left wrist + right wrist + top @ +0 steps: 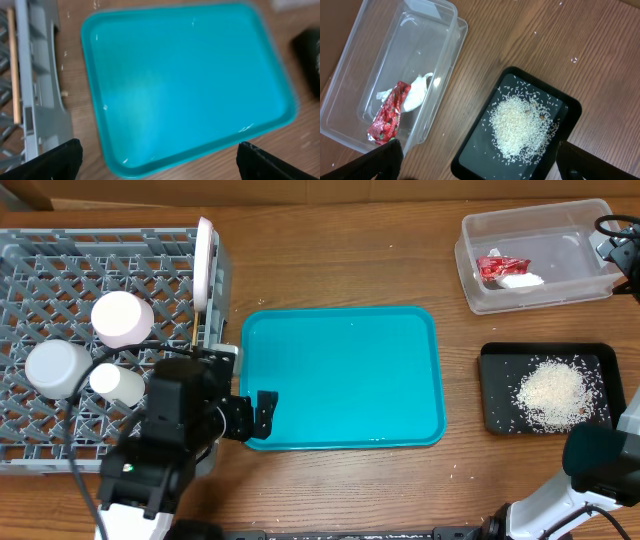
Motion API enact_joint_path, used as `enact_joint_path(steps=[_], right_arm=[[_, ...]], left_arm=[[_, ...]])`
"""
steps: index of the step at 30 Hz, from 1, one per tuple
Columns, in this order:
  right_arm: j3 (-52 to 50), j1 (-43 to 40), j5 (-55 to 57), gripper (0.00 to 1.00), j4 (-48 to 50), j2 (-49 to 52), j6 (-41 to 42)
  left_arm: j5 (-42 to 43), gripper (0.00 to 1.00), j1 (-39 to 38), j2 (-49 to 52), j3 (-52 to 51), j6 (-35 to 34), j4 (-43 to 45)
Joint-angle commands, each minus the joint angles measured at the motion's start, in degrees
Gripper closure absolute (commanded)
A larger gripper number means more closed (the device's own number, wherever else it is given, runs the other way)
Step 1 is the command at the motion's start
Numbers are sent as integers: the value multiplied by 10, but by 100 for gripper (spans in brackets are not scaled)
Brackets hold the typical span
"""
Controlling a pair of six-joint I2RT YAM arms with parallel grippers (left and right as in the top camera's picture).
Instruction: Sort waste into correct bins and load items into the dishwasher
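Waste looks sorted from where I sit. The red wrapper [388,116] and the white tissue [415,92] lie touching each other in the clear tub [370,60]. The rice [517,127] is heaped in the black tray [470,155] just beside it. A few stray grains [574,60] dot the desk [350,230] near that tray.

Across the desk, the grey rack [60,260] holds the dishes. A white plate [205,260] stands on edge at its right wall, three rounded white pieces sit on the lattice, and a chopstick [15,75] lies along the rack's edge. I can't make out a second one. Between rack and bins, the teal tray [340,370] is bare apart from a few wet-looking specks.

My left end effector [262,414] hangs at the teal tray's near left corner, spread wide and carrying nothing. My right end effector [479,161] hovers above the two bins, also spread wide and carrying nothing.

I judge both sorting and loading to be done, or nearly so. The next move calls for a check rather than a grasp: I look for anything left outside the rack or bins. If only the loose grains remain, I draw both arms back clear of the tray.
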Motion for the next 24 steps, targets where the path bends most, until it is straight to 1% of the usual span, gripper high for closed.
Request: enact_joint_path(steps=[1, 4, 5, 9, 12, 17, 24], right_arm=[[4, 0, 6, 0, 1, -3, 0], [4, 0, 6, 0, 1, -3, 0], [4, 0, 6, 0, 1, -3, 0], [4, 0, 6, 0, 1, -3, 0], [4, 0, 6, 0, 1, -3, 0], [4, 0, 6, 0, 1, -3, 0], [4, 0, 6, 0, 1, -3, 0]], left_arm=[[-13, 0, -3, -59, -124, 143, 100], [-12, 0, 7, -120, -215, 153, 201], [-11, 0, 16, -148, -249, 153, 240], [-10, 0, 59, -256, -359, 152, 353], [-11, 0, 84, -322, -418, 151, 416], [-13, 0, 119, -392, -493, 151, 523], [-46, 0, 136, -471, -497, 151, 491]])
